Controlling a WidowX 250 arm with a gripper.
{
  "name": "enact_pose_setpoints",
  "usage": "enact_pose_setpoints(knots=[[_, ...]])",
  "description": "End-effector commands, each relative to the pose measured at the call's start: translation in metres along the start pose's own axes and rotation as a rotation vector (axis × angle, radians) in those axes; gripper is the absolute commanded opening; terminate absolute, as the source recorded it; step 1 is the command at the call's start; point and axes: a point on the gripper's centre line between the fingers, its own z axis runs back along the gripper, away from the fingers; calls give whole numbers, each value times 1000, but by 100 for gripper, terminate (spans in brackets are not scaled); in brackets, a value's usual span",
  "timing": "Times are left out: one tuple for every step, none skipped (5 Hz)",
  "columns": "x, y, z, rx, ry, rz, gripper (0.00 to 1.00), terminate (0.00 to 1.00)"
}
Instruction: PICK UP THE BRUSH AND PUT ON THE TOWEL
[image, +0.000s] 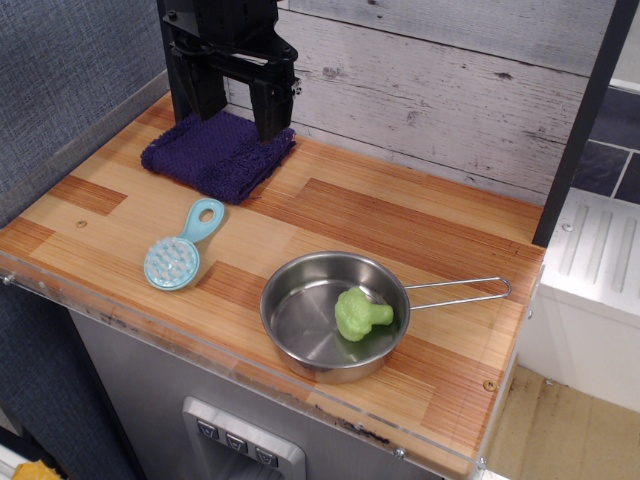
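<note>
Gripper (242, 108) empty, jaws wide, probably hovering over towel (218, 152). Brush (183, 246) lies nearer the camera, well apart; handle points back toward the towel, bristles up.

The gripper (237, 98) is cut off by the top edge at 12 o'clock, so the arm above it cannot be seen. Its left finger (205, 92) covers the towel's (218, 153) back corner, and whether either finger touches the cloth cannot be told. The pan's (300, 290) near wall hides the floor strip at its 6 o'clock. The broccoli (361, 314) covers the pan floor beneath it. Three buttons (236, 441) at 6 o'clock under the counter (380, 215) are too small to read. A yellow thing (37, 470) at 7 o'clock is cut off by the bottom edge. The white unit (596, 290) at 3 o'clock runs off the right edge.
</note>
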Motion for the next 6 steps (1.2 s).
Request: enact_pose_setpoints(knots=[[0,0,0,0,0,0,100,0],[-12,4,-5,-10,-5,21,100,0],[-43,7,-18,-31,-11,100,100,0],[-64,9,-35,27,40,140,100,0],[-68,13,-54,81,88,161,100,0],[-65,12,-78,156,142,181,100,0]])
